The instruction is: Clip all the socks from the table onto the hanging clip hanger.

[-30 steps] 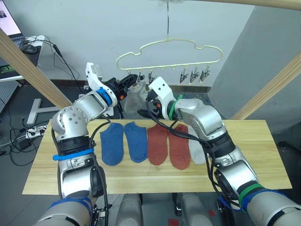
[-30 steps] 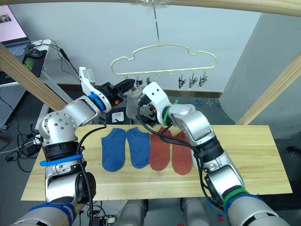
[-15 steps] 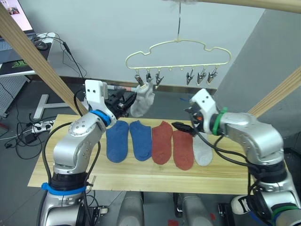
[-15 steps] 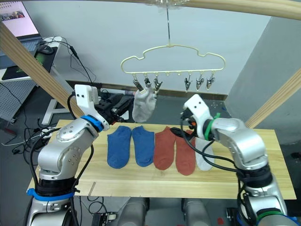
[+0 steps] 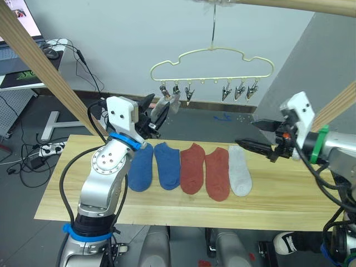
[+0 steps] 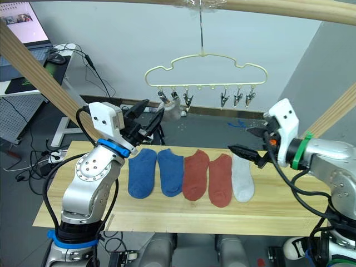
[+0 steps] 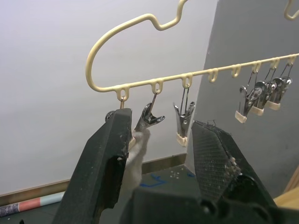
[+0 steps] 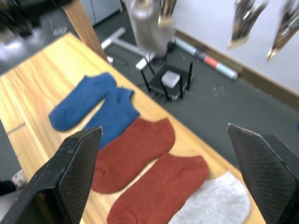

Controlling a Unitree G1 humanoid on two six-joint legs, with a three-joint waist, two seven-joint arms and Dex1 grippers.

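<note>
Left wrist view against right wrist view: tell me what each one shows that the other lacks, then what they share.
The left wrist view alone shows the cream wire frame of the clip hanger with its row of loops, and the open left gripper just below the clips.

The right wrist view alone shows the table with two blue socks, two rust-red socks and one grey sock lying on it, seen between the wide-open right gripper.

Both show the hanging metal clips and the grey sock hung from a clip.
</note>
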